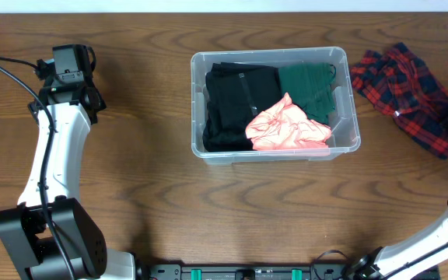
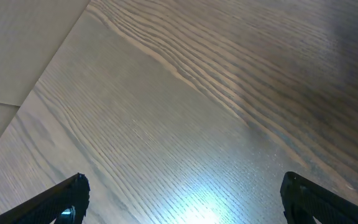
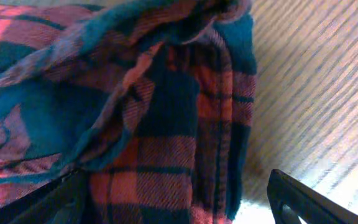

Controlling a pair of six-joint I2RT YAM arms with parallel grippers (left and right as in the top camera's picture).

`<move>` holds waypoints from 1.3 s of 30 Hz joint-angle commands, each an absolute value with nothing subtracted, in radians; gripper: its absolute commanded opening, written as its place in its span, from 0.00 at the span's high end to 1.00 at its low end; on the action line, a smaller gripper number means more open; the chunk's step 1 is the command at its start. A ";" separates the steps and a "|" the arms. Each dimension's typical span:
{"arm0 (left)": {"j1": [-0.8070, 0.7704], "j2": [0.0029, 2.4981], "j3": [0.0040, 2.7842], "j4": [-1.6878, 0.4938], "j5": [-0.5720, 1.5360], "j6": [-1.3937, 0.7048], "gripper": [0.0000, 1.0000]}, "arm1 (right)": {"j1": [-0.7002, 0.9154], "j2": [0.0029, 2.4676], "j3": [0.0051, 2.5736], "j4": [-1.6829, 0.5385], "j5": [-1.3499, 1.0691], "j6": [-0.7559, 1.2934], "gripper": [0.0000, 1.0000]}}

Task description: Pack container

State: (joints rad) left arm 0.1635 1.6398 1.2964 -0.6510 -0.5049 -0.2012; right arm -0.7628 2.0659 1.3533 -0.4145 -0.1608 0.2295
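The right gripper [image 3: 182, 202] is holding its fingers [image 3: 303, 199] spread wide, released and clamping nothing. They are straddling a fold of the red-and-dark plaid cloth [image 3: 135, 112], which is filling most of that close view, with one finger showing against the fabric and the other over the bare table [image 3: 328, 93]; whether either tip is pressing on the cloth is not showing. The left gripper [image 2: 185, 202] is likewise standing fully parted, its dark tips poking in at the bottom corners with only wood grain between them. From overhead, the right arm [image 1: 434, 233] is reaching from the near right corner along the table's right edge, mostly cut off by the frame, its gripper a dark blur at the plaid cloth's near end. The left arm [image 1: 53, 155] is stretching from its near-left base toward the far left. The container [image 1: 271, 53] is sitting mid-table toward the far side, just beside the plaid cloth, holding a black garment [image 1: 228, 109] on the left, a dark green garment [image 1: 308, 87] at the far right and a crumpled pink cloth [image 1: 286, 128] lying over both.
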 commanded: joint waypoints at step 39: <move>0.167 1.627 1.310 -0.654 -0.521 -0.191 0.02 | -0.764 2.138 1.353 -0.419 -0.236 0.279 0.18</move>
